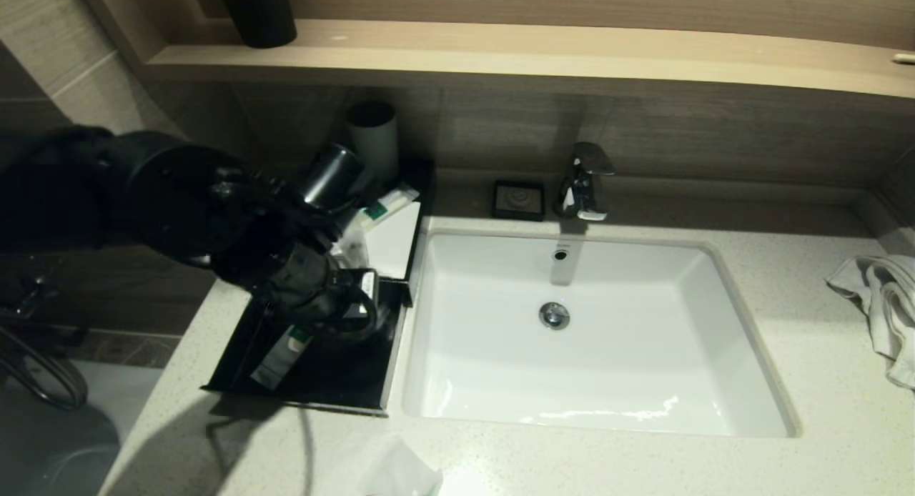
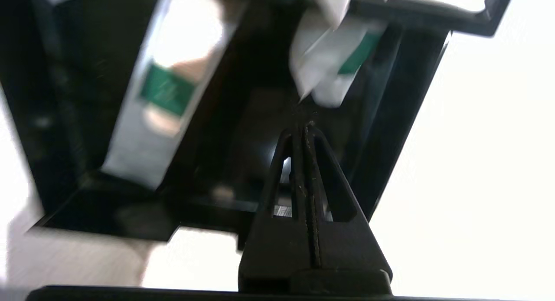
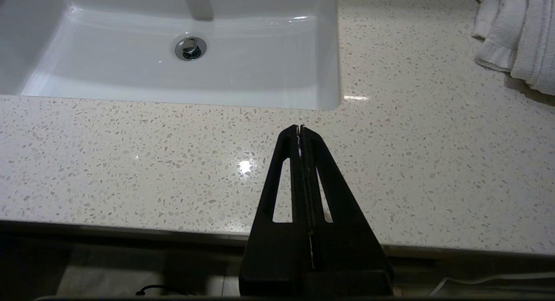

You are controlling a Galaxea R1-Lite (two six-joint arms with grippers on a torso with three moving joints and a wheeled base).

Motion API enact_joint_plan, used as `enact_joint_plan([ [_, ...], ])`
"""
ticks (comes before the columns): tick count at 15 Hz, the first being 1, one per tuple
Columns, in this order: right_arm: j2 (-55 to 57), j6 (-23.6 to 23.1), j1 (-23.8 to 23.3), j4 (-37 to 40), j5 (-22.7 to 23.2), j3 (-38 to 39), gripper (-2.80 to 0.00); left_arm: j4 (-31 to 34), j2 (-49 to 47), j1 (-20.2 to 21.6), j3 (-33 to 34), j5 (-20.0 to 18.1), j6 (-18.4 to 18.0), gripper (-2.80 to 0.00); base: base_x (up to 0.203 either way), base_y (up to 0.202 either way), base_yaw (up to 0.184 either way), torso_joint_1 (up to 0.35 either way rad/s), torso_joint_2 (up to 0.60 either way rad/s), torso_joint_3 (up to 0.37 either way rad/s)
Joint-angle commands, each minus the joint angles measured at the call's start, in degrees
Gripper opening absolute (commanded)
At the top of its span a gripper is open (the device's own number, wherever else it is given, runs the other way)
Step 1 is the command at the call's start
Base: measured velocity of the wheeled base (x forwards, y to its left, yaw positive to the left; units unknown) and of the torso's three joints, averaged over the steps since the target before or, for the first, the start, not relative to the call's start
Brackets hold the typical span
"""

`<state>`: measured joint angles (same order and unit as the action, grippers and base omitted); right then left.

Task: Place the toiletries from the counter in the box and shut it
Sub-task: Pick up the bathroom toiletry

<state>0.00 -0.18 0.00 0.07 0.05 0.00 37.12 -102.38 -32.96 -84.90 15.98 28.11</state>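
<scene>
Nearest the head camera, a soft white packet (image 1: 402, 474) lies on the front edge of the speckled table (image 1: 643, 460), apart from the box. Just beyond it the box's black drawer (image 1: 343, 382) stands pulled out to the left of the white sink (image 1: 593, 339). A long slim tube (image 1: 280, 356) with a green label lies inside the drawer along its left part; the left wrist view shows the same tube (image 2: 167, 88) on the drawer floor and another green-labelled white item (image 2: 329, 62) at the inner end, near the box's body. The left gripper (image 1: 368, 306) hovers over the drawer, its jaws pressed together with nothing between them (image 2: 303, 127).

The right gripper (image 3: 300, 128) hangs off the near edge of the table, in front of the sink's right corner, jaws closed and empty.

Farther back, the box's white top panel (image 1: 393, 242) carries one more green-labelled tube (image 1: 386, 203). Behind the box stands a grey cup (image 1: 373, 139). At the wall sit a small black soap dish (image 1: 519, 199) and the chrome tap (image 1: 585, 181). A white towel (image 1: 883, 303) is bunched at the table's far right, and a light wooden shelf (image 1: 536, 53) runs above.
</scene>
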Motion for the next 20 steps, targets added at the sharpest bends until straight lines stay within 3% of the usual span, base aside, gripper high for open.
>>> enact_joint_plan([
  [1,0.0,0.01,0.0,0.01,0.04,0.0,-2.8,0.67,7.45,-0.62,2.62,0.05,0.13,-2.8,0.0,0.0,0.0,0.0,0.0,0.0],
  [4,0.0,0.01,0.0,-0.01,0.04,0.0,-2.8,0.81,13.54,-3.41,6.77,-0.18,0.2,-2.8,0.0,0.0,0.0,0.0,0.0,0.0],
  [11,0.0,0.01,0.0,0.01,0.04,0.0,-2.8,0.0,18.93,-14.63,20.66,-1.5,-1.82,-2.8,0.0,0.0,0.0,0.0,0.0,0.0],
  [15,0.0,-0.08,0.0,-0.07,0.04,0.0,-2.8,-1.4,15.77,-21.07,21.81,-3.5,-2.51,-2.8,0.0,0.0,0.0,0.0,0.0,0.0],
  [20,0.0,0.0,0.0,-0.03,0.04,0.0,-2.8,-2.84,9.35,-22.84,20.92,-3.25,-3.84,-2.8,0.0,0.0,0.0,0.0,0.0,0.0],
])
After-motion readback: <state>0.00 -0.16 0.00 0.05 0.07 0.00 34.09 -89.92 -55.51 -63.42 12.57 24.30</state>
